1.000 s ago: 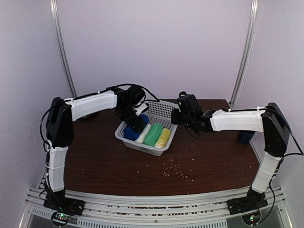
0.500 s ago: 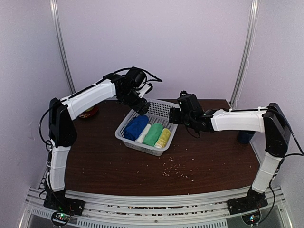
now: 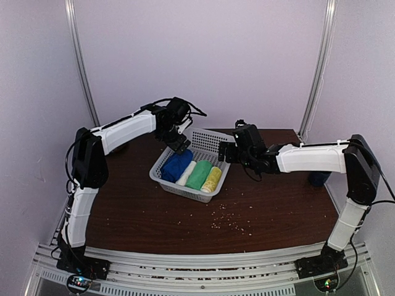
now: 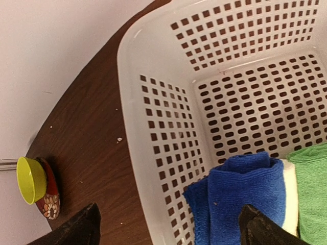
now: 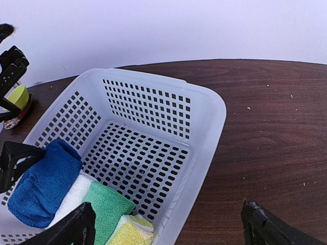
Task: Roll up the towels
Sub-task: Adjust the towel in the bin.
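The rolled blue towel [image 3: 177, 165] lies at the left end of the white mesh basket [image 3: 207, 137], and the rolled white towel [image 3: 187, 173] lies against its right side. My left gripper [image 3: 181, 143] hovers open above the basket's far-left corner; its wrist view shows the blue towel [image 4: 245, 189] below it, clear of both fingers. At the basket's far-right side my right gripper [image 3: 223, 152] also stands open and empty. From that wrist I see the blue towel [image 5: 43, 184] and the white towel [image 5: 74, 196] inside the basket [image 5: 209, 127].
A green roll [image 3: 199, 174] and a yellow roll [image 3: 212, 179] lie in the basket too. A yellow-green bowl [image 4: 30, 179] stands on the table to the basket's left. A dark blue cup [image 3: 319, 178] stands at the right edge. Crumbs [image 3: 225, 221] dot the front of the table.
My left gripper has lifted out of the basket and left the blue towel lying there. The right gripper has opened wider and shifted slightly.
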